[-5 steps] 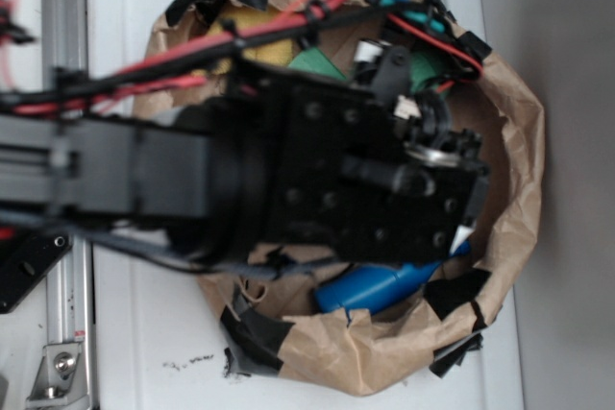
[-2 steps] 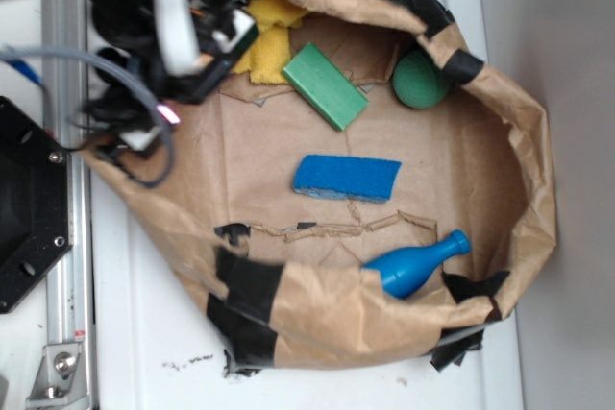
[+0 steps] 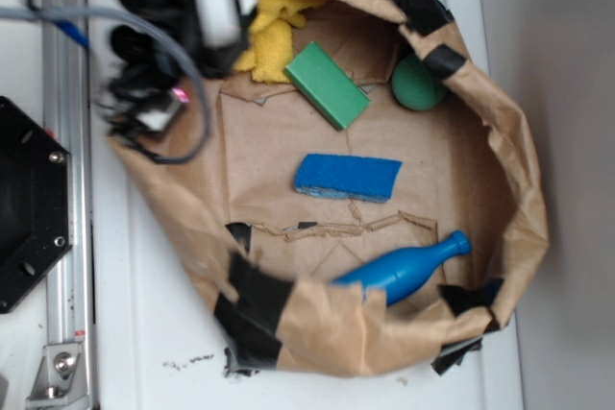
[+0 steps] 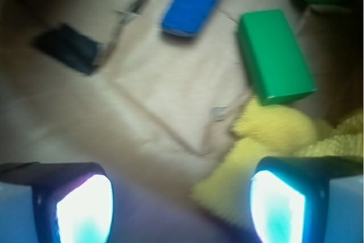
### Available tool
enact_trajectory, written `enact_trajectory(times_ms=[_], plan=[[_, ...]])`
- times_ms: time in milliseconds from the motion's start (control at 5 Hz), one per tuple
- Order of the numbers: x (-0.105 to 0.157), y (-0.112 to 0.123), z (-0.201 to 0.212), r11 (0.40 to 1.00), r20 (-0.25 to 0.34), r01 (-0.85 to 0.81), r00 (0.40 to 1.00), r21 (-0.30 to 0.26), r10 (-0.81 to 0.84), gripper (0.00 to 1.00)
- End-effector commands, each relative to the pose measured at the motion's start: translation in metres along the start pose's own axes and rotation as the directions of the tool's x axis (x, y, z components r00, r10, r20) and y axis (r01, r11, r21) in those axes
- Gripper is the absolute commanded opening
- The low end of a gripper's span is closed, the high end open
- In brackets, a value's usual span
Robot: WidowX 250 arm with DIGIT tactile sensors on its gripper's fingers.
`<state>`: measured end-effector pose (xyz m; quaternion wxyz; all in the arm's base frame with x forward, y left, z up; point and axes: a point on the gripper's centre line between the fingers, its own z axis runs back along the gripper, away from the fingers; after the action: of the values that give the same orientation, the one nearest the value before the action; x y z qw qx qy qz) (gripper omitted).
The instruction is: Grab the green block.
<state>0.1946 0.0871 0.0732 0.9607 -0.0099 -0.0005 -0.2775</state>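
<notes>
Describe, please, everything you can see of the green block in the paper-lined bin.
The green block is a flat, rectangular brick of even medium green with smooth, plain faces and crisp edges, looking like plastic or painted wood. It lies flat on the brown paper, turned diagonally, near the bin's upper edge in the exterior view. One short end sits against or right beside the yellow cloth. The open tool is apart from it and does not touch it.
</notes>
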Motion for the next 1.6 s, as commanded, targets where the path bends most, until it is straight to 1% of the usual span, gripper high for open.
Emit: enact_trajectory(times_ms=[0, 600, 800, 1000, 1200, 1400], plan=[[0.053, -0.007, 0.000, 0.997, -0.064, 0.039, 0.997, 0.065, -0.035, 1.00], [0.064, 0.005, -0.026, 0.996, -0.088, 0.052, 0.995, 0.075, -0.045, 1.00], [0.061, 0.019, -0.031, 0.996, -0.083, 0.039, 0.996, 0.075, -0.033, 1.00], [0.057, 0.039, -0.047, 0.996, -0.093, 0.029, 0.995, 0.087, -0.021, 1.00], [0.055, 0.044, -0.051, 0.993, -0.097, 0.038, 0.995, 0.110, -0.027, 1.00], [0.051, 0.038, -0.052, 0.995, -0.097, 0.057, 0.994, 0.079, -0.049, 0.00]])
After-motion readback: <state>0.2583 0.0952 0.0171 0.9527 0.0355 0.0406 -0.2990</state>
